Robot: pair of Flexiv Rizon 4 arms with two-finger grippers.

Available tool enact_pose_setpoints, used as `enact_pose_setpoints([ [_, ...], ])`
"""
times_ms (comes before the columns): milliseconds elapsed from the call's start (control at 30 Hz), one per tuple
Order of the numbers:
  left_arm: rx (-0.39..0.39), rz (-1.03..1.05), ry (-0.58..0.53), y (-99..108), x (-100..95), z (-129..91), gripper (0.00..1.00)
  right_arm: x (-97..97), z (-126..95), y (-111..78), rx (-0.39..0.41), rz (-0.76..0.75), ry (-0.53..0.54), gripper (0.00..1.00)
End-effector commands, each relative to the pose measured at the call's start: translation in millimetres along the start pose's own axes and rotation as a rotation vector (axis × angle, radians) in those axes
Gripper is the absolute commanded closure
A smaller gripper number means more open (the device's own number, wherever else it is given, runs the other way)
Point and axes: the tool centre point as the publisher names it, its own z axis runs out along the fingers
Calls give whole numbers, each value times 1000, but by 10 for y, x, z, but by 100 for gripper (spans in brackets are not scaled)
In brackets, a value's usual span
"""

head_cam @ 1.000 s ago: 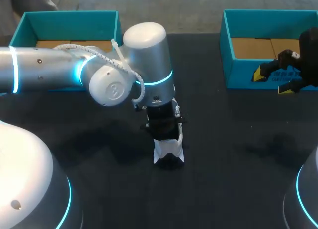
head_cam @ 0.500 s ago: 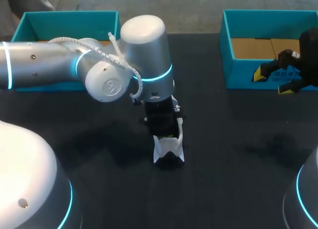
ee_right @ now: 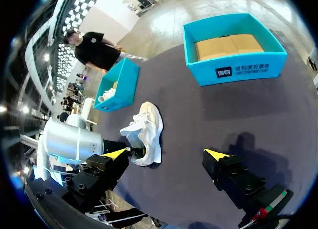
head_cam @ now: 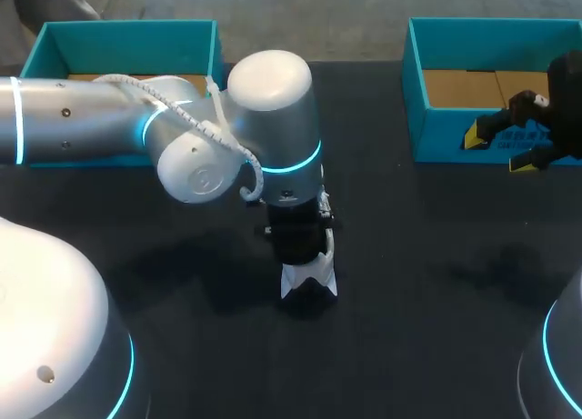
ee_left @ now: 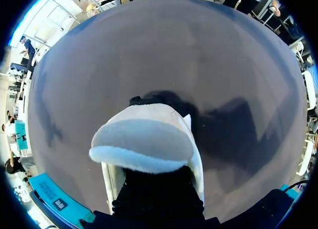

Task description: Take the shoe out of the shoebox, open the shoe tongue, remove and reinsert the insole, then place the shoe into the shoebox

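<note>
White shoe (head_cam: pixel 309 279): set on the black table (head_cam: pixel 436 283), between the left shoebox (head_cam: pixel 127 35) and the right shoebox (head_cam: pixel 455 133), outside both. Left gripper (head_cam: pixel 302 255): placed directly over the shoe; its grip cannot be told. Right gripper (ee_right: pixel 166 154): held spread wide, empty, beside the right shoebox.

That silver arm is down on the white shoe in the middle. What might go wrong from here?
1. The white sports shoe lies loose on the black table. The right arm's fingers stand open far off by the teal cardboard box, so the shoe may slide or tip.
2. The left arm covers the shoe's opening from above, so a poor hold could go unnoticed.
</note>
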Motion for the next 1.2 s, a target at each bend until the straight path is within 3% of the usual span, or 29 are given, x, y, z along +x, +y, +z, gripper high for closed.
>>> enact_pose_setpoints([
  [33,2,0,5,21,-25,19,100,4,6,-5,-1,1,-2,0],
  [533,-128,35,19,240,27,-377,100,4,6,-5,-1,1,-2,0],
  [667,-224,56,42,361,20,-490,100,4,6,-5,-1,1,-2,0],
  [900,-294,58,74,524,-8,-580,100,4,6,-5,-1,1,-2,0],
  [967,-297,45,75,565,-18,-578,67,4,6,-5,-1,1,-2,0],
  [1200,-309,-6,59,588,-50,-549,62,4,6,-5,-1,1,-2,0],
])
